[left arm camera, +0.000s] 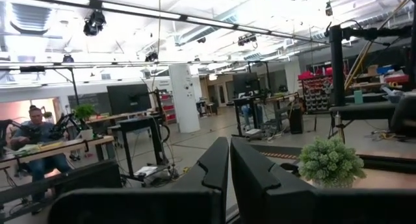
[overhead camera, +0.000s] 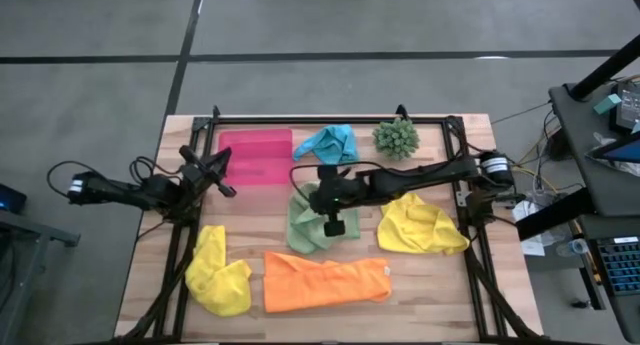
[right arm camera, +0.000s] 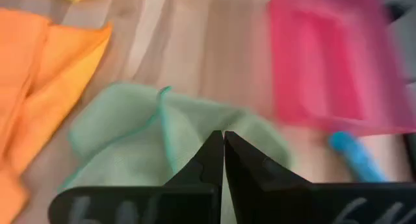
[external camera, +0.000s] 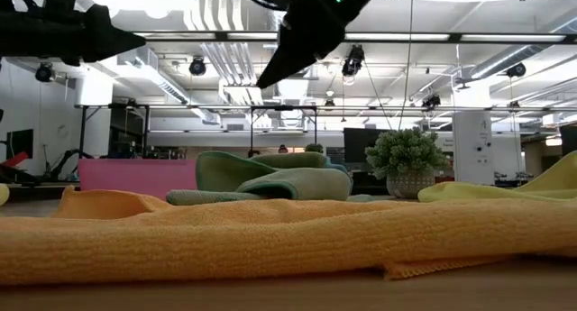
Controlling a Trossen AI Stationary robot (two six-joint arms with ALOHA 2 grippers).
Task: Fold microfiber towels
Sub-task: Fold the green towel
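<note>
Right gripper (overhead camera: pixel 334 225): reaches in from the right side of the table and hangs over the middle, above the light green towel; in the right wrist view its two dark fingers (right arm camera: pixel 214 160) are pressed together with nothing between them.
Left gripper (overhead camera: pixel 222 172): waits at the left side of the table, beside the pink tray's left edge; in the left wrist view its fingers (left arm camera: pixel 221 169) sit together, holding nothing.
Light green towel (overhead camera: pixel 308 223): crumpled in the middle of the table, under the right gripper; from table height it rises as a soft rumpled mound (external camera: pixel 261 180) behind the orange one.
Orange towel (overhead camera: pixel 324 280): spread long and mostly flat along the front edge, just in front of the green one; it fills the foreground of the low view.
Yellow towel, right (overhead camera: pixel 420 227): bunched to the right of the green towel, beside the right arm.
Yellow towel, left (overhead camera: pixel 217 273): a crumpled heap at the front left corner, just left of the orange towel.
Turquoise towel (overhead camera: pixel 330 143): bunched at the back, between the pink tray and the plant ball.
Pink tray (overhead camera: pixel 255 155): flat at the back left, nothing on it.
Plant ball (overhead camera: pixel 396 137): spiky green, at the back, right of the turquoise towel.
Table (overhead camera: pixel 440 295): pale wood, bare between the cloths.
</note>
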